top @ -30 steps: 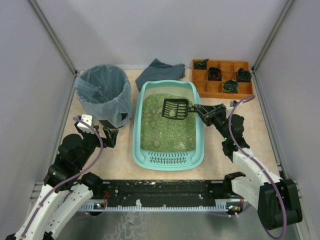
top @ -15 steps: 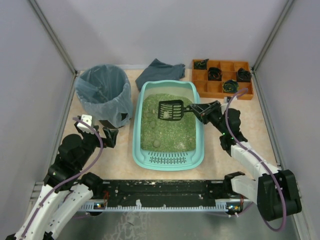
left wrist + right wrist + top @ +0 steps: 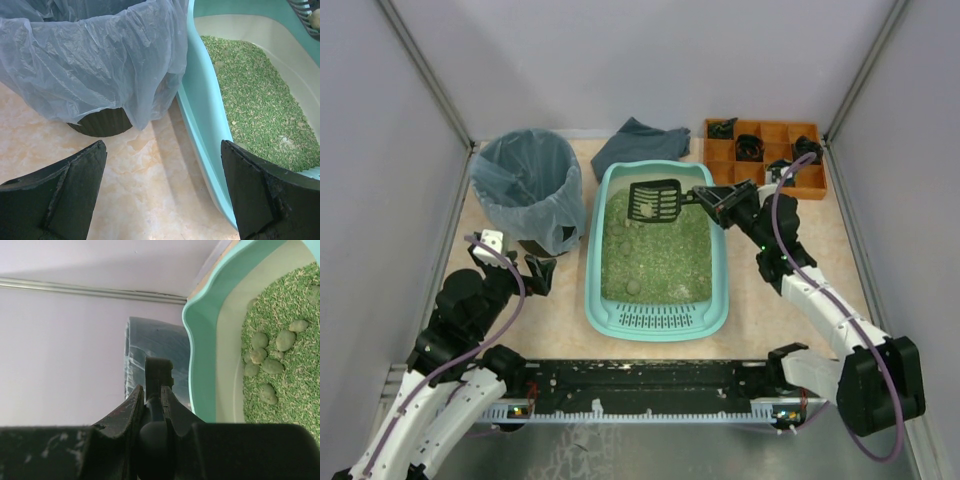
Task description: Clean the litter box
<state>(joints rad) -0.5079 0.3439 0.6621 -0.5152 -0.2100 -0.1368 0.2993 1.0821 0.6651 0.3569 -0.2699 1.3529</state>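
Observation:
The turquoise litter box [image 3: 595,290] sits mid-table, filled with green litter [image 3: 655,260] and several pale clumps [image 3: 272,350]; its slotted grille is at the near end. My right gripper [image 3: 717,202] is shut on the handle [image 3: 159,371] of a black slotted scoop [image 3: 655,200], held above the box's far end. The scoop's corner with a pale clump in it shows in the left wrist view [image 3: 309,15]. My left gripper [image 3: 527,270] is open and empty, high over the table in front of the bin, near the box's left wall [image 3: 205,130].
A round bin lined with a bluish bag [image 3: 525,185] stands left of the box and fills the left wrist view's top [image 3: 100,60]. A grey cloth [image 3: 640,145] lies behind the box. An orange compartment tray [image 3: 765,165] with dark items is at the back right.
My right gripper has lifted the scoop and carried it toward the far left part of the box. The left arm has not moved.

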